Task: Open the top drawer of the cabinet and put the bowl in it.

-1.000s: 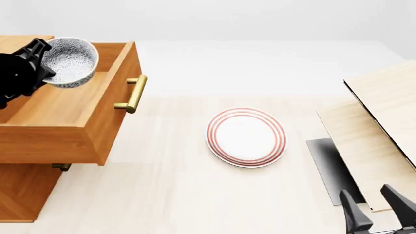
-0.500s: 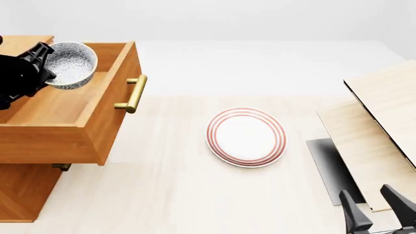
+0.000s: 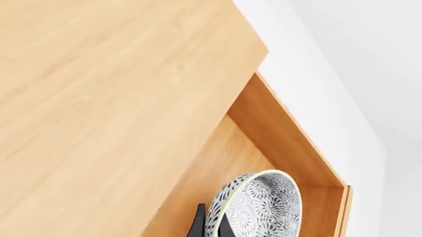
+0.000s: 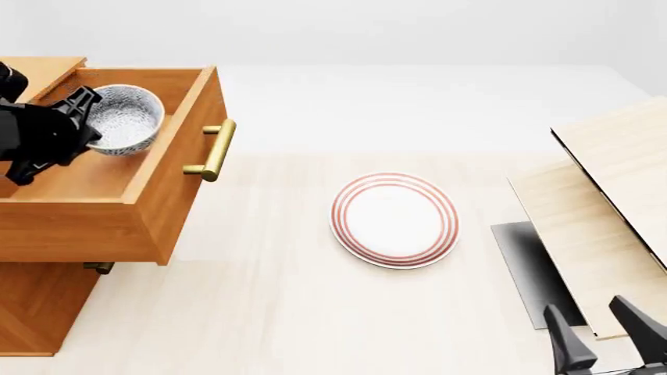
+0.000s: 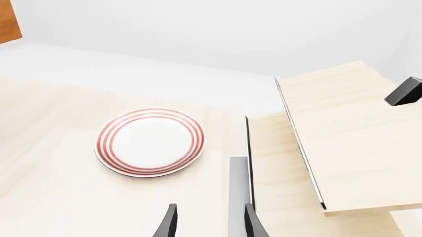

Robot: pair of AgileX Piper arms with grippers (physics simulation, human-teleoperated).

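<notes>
The top drawer (image 4: 156, 191) of the orange-brown cabinet (image 4: 37, 308) stands pulled out, its brass bar handle (image 4: 214, 150) on the front. My left gripper (image 4: 86, 117) is shut on the rim of the speckled bowl (image 4: 125, 117) and holds it inside the drawer, low over its floor. In the left wrist view the bowl (image 3: 264, 205) sits tilted between the fingertips (image 3: 197, 224) with the drawer's inner walls (image 3: 277, 133) around it. My right gripper (image 4: 604, 336) is open and empty near the front right corner; it also shows in the right wrist view (image 5: 207, 222).
A white plate with red rings (image 4: 394, 219) lies mid-table, also in the right wrist view (image 5: 149, 141). Pale light-wood boards (image 4: 604, 203) and a grey sheet (image 4: 532, 266) lie at the right. A lower drawer handle (image 4: 99, 267) peeks out beneath the top drawer.
My left gripper has lowered the bowl into the open drawer and turned it more upright. The right arm has not moved.
</notes>
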